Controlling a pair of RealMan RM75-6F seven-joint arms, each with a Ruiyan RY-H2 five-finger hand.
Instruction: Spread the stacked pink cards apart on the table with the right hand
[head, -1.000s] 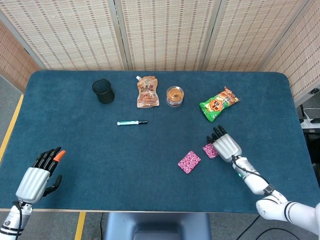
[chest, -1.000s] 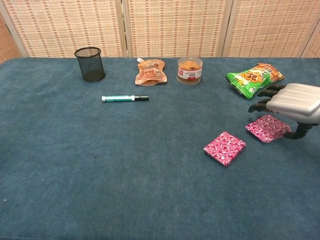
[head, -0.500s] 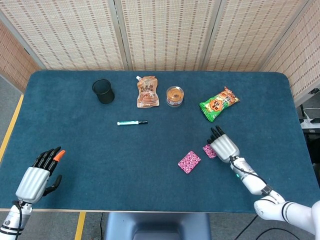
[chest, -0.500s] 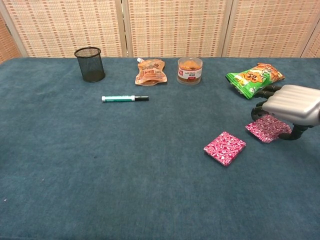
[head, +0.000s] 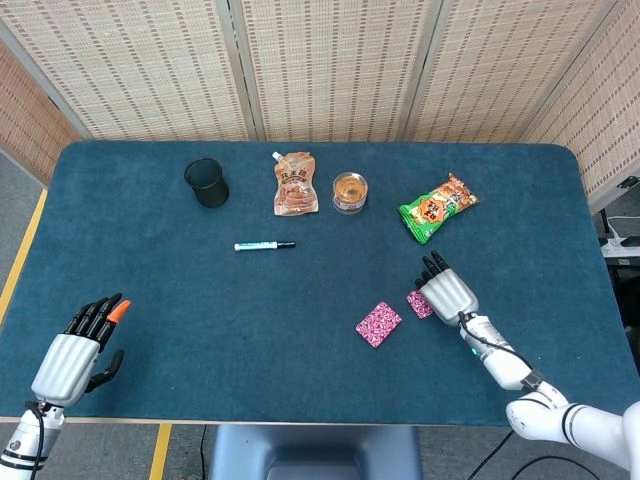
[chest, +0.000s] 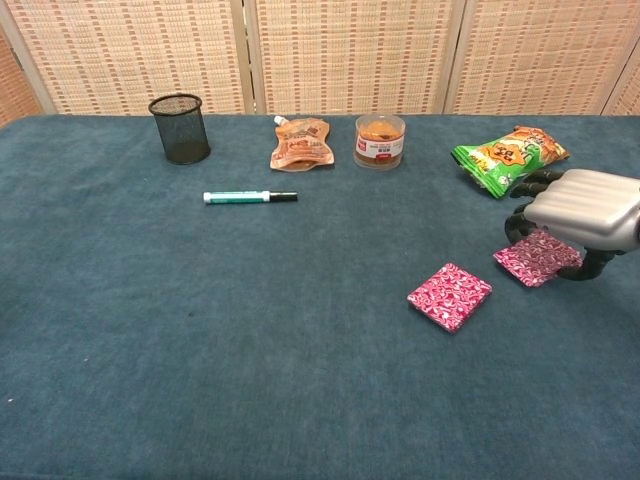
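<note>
Two pink patterned cards lie apart on the blue table. One card (head: 378, 323) (chest: 450, 295) lies free near the table's middle right. The other card (head: 418, 304) (chest: 538, 258) lies further right, partly under my right hand (head: 448, 293) (chest: 582, 208), which hovers palm down over it with fingers partly curled and holds nothing. Whether the fingertips touch the card is unclear. My left hand (head: 78, 348) hovers at the near left edge of the table, fingers apart and empty, seen only in the head view.
Along the far side stand a black mesh cup (head: 207, 182) (chest: 180, 128), a brown pouch (head: 295, 183), a round container (head: 350, 191) and a green snack bag (head: 437, 207) (chest: 508, 152). A marker pen (head: 264, 245) (chest: 249, 197) lies left of centre.
My right hand has drifted slightly left and further over the right card. Both cards and my left hand stay where they were.
</note>
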